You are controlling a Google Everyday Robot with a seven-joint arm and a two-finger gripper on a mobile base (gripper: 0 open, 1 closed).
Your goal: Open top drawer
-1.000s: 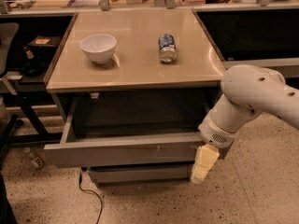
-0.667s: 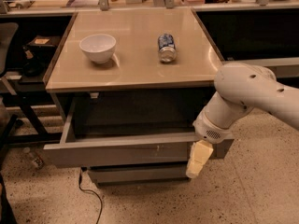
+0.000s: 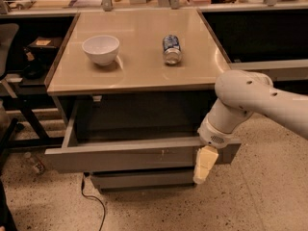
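Observation:
The top drawer (image 3: 125,159) is a wide grey handleless front with small white scratches near its centre. It stands pulled out from under the tan tabletop (image 3: 139,66), and its dark inside shows. My gripper (image 3: 204,164) hangs from the white arm (image 3: 250,102) at the drawer's right end. Its cream fingers (image 3: 206,161) point down in front of the drawer front, against or just before it. Part of the drawer's right end is hidden behind my wrist.
A white bowl (image 3: 100,49) and a tipped drink can (image 3: 171,48) lie on the tabletop. A narrower grey drawer front (image 3: 139,179) sits below. A black cable (image 3: 94,201) trails on the speckled floor. A chair (image 3: 7,81) and dark shelving stand at left.
The arm and gripper have shifted slightly left along the drawer front. The drawer stays pulled out about the same.

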